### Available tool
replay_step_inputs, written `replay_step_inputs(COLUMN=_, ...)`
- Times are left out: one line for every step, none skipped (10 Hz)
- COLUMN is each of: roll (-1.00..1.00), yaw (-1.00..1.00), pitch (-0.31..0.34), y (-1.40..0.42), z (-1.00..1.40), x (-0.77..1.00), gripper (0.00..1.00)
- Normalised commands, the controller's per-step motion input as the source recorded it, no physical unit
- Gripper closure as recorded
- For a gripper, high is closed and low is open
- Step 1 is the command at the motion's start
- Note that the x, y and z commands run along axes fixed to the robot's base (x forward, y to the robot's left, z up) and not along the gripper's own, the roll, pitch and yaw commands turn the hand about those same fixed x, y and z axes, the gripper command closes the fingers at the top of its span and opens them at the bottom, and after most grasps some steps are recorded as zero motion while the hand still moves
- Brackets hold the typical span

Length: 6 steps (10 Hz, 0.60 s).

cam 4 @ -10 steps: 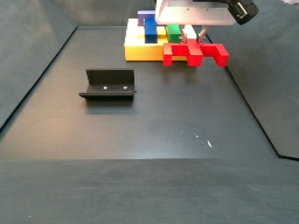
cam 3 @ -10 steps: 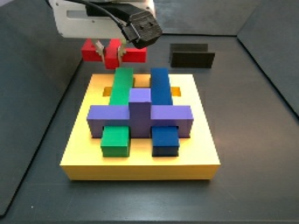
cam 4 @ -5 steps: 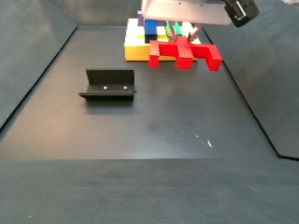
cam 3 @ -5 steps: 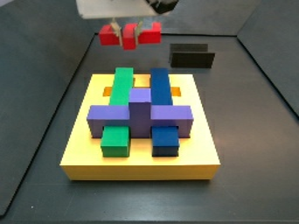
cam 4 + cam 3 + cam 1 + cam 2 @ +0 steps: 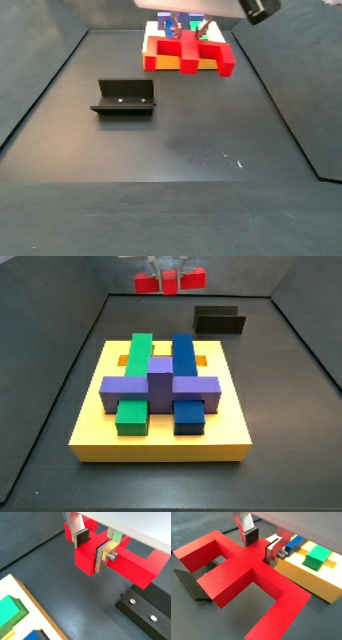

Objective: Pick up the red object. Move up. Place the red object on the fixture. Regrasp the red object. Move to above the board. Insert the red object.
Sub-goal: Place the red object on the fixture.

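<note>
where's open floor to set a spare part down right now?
Widest bare floor lies in front of the fixture, out to the side walls. A narrower strip separates the fixture from the board. Crowded: the board top with its blocks, and above the floor beyond its far end, where the gripper holds the red object.

One gripper [image 5: 92, 548], up in the air over the floor beyond the far end of the board, its two silver fingers [image 5: 272, 551] clamped on one red object [image 5: 241, 574] with three prongs. One yellow board [image 5: 94, 421] carrying one purple block [image 5: 160, 385], one green block [image 5: 139, 351] and one blue block [image 5: 183, 352]. One dark fixture [image 5: 123, 97] on the floor
</note>
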Motion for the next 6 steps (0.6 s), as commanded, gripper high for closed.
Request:
replay_step_inputs(roll=-0.82, yaw=0.00, pitch=0.251, y=0.22, z=-0.11, x=0.73, gripper=1.00)
replay_step_inputs(roll=-0.84, yaw=0.00, pitch=0.263, y=0.26, z=-0.08, x=0.72, gripper=1.00)
replay_step_inputs(roll=-0.85, yaw=0.00, pitch=0.257, y=0.25, z=-0.08, x=0.72, gripper=1.00)
replay_step_inputs(roll=-0.85, yaw=0.00, pitch=0.249, y=0.24, z=-0.08, x=0.72, gripper=1.00)
replay_step_inputs(roll=-0.85, yaw=0.00, pitch=0.249, y=0.23, z=-0.04, x=0.73, gripper=1.00)
replay_step_inputs(roll=-0.85, yaw=0.00, pitch=0.237, y=0.19, z=0.00, x=0.75, gripper=1.00)
